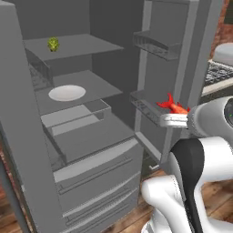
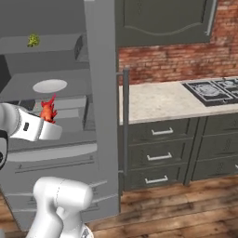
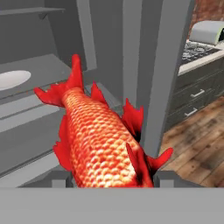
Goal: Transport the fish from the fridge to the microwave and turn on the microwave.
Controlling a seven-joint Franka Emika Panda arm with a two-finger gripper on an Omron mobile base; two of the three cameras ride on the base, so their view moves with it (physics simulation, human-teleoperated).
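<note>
Holding: fish (image 3: 103, 140) pinched between the fingers (image 3: 61, 177), spread wide around its body, tail pointing away from the hand.
Position: gripper (image 1: 175, 119) in the air just in front of the open fridge (image 1: 91, 150), beside the door bins.
Grip risk: hold sits near the head end; long tail overhang likely to lever the fish loose on a fast swing.
Collision risk: fridge door (image 2: 104, 116) close alongside; tail or wrist liable to clip its edge on turning out.
Remaining: microwave not reached; start button untouched.
</note>
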